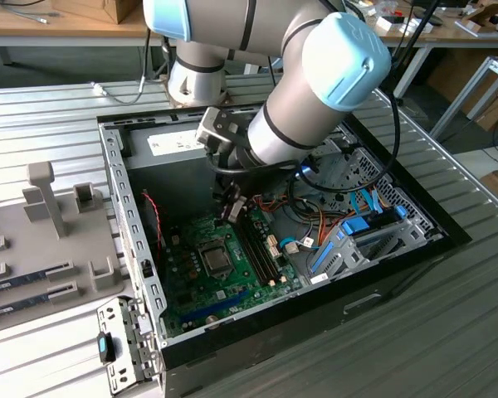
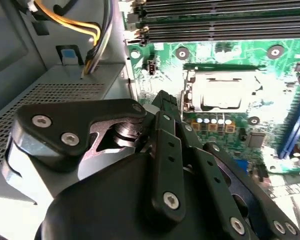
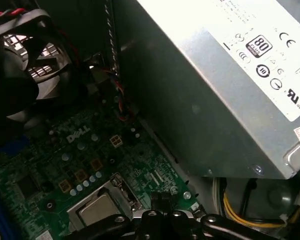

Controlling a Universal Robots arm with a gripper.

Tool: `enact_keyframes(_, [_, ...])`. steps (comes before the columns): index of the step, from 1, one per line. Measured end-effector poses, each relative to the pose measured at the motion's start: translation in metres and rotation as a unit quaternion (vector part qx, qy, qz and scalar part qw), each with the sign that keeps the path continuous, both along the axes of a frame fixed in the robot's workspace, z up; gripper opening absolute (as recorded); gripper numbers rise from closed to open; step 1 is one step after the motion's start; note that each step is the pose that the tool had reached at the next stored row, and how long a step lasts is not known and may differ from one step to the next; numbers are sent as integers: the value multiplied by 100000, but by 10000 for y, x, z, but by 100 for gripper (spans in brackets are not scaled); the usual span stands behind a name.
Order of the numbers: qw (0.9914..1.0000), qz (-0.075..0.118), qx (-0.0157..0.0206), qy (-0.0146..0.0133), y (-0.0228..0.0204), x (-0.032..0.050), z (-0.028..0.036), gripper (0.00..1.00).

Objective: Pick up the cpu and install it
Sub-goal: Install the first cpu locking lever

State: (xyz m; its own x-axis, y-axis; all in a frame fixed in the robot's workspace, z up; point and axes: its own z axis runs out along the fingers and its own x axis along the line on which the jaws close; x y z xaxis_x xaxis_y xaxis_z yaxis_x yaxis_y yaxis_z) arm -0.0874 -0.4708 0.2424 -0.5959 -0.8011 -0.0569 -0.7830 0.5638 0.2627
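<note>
The cpu (image 2: 221,93) is a silvery square lying flat inside the metal-framed socket (image 2: 189,90) on the green motherboard (image 1: 191,274). It also appears as a grey square in the exterior view, cpu (image 1: 217,259), and in the first wrist view, cpu (image 3: 96,210). My gripper (image 1: 232,209) hangs inside the open computer case, above the board and just beside the socket toward the power supply. Its black fingers meet in one tip in both wrist views, gripper (image 2: 162,96) and gripper (image 3: 160,198), shut with nothing between them and not touching the cpu.
The grey power supply box (image 3: 215,90) stands close to the gripper. A black fan (image 3: 25,65), memory slots (image 2: 225,27), loose cables (image 1: 315,217) and a blue-clipped drive cage (image 1: 357,234) crowd the case. A grey fixture tray (image 1: 41,274) with memory strips lies at the exterior view's left.
</note>
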Motion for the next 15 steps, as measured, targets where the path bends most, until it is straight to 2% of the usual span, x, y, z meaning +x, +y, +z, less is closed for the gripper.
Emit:
enact_keyframes(1, [99999, -3, -333, 3, 0, 0, 37, 11])
enact_keyframes(2, [99999, -1, -496, -1, 0, 0, 61, 11])
enact_keyframes(4, [99995, -5, -1002, -4, 1, 0, 81, 11])
enact_keyframes(5, [99990, -5, -1393, -1, 0, -1, 83, 11])
enact_keyframes(6, [99979, -5, -2027, -3, 1, -1, 82, 11])
enact_keyframes(9, [99952, 0, -3114, -8, 0, 0, 81, 11])
enact_keyframes(12, [99948, -5, -3233, -1, -11, -1, 77, 11])
enact_keyframes(15, [99948, -4, -3237, 4, -43, 1, 69, 11])
